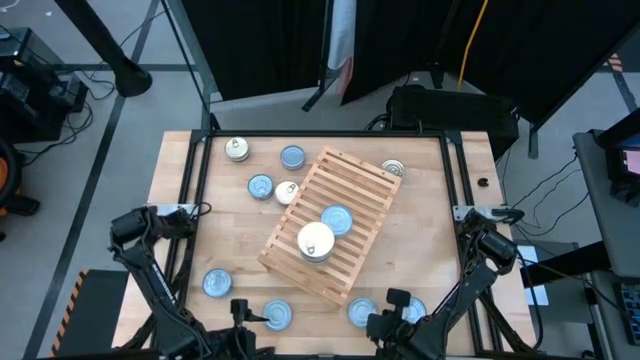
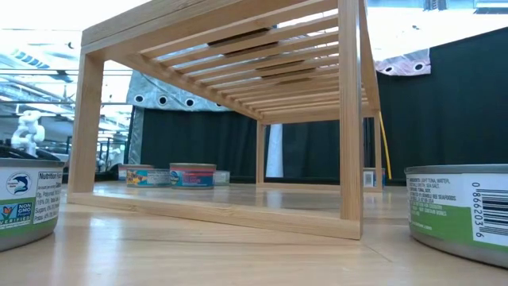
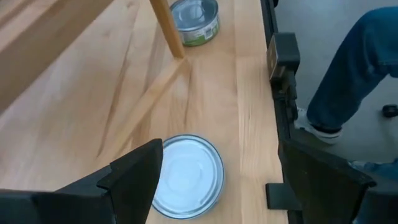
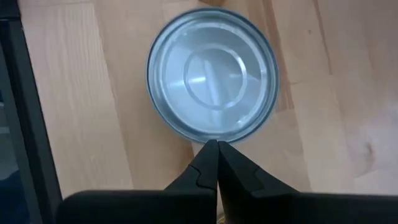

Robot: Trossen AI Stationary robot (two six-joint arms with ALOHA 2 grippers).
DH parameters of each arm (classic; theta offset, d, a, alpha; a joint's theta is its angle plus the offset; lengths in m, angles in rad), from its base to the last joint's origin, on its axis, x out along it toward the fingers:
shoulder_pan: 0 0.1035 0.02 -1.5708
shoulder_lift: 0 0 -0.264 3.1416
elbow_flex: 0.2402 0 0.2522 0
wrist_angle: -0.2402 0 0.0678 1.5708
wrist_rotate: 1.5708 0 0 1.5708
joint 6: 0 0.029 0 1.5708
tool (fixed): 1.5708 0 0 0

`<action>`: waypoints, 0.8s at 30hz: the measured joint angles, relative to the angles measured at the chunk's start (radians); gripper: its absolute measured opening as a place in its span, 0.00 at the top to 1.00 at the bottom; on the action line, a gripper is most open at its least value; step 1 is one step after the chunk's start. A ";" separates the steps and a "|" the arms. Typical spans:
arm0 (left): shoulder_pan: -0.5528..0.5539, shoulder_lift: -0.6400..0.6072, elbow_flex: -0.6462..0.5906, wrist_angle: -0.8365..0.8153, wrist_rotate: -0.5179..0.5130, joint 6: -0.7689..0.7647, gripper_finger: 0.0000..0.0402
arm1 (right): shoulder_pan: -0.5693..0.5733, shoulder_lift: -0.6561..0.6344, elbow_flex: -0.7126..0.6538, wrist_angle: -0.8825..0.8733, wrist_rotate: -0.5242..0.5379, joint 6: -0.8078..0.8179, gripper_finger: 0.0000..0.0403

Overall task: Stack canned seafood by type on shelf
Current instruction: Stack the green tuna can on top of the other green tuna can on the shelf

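Observation:
The light-wood slatted shelf [image 1: 345, 195] stands slantwise mid-table on its legs. A blue-topped tin [image 1: 337, 219] and a white-topped tin [image 1: 316, 241] rest on its slats. Several more tins lie flat on the tabletop. At the near edge my left gripper [image 1: 240, 310] is open. Its fingers hang apart above and just left of a blue-topped tin [image 3: 186, 174] without touching it. My right gripper [image 4: 211, 144] is shut and slants down. Its tips are at the rim of another blue-topped tin [image 4: 211, 74], which also shows in the high view [image 1: 362, 311]. My right gripper's shut fingertips [image 4: 202, 163] stand at the nearest rim [image 4: 208, 138] of the blue-topped tin, coming from above at a slant. Whether they touch it I cannot tell. The tin lies flat on the table.
Loose tins lie at the far left [image 1: 237, 149] [image 1: 292, 156] [image 1: 260, 186] [image 1: 287, 192], one by the shelf's far corner [image 1: 393, 169], one at the near left [image 1: 217, 283]. Another [image 1: 416, 311] sits half under my right gripper. A black frame [image 3: 277, 56] edges the table, with a person's leg [image 3: 354, 68] beyond.

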 joint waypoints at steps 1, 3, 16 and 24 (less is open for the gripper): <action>0.000 0.007 0.000 0.003 0.000 0.000 0.19 | 0.000 0.000 0.000 0.000 0.000 0.004 1.00; 0.000 0.021 0.000 0.008 0.001 0.000 0.19 | 0.000 0.000 0.000 0.001 0.001 0.015 1.00; -0.003 0.099 0.000 0.048 0.002 0.000 0.19 | -0.009 0.003 0.000 0.027 -0.010 0.035 1.00; -0.003 0.106 0.000 0.047 0.001 0.000 0.19 | -0.023 0.008 0.000 0.021 -0.058 0.030 1.00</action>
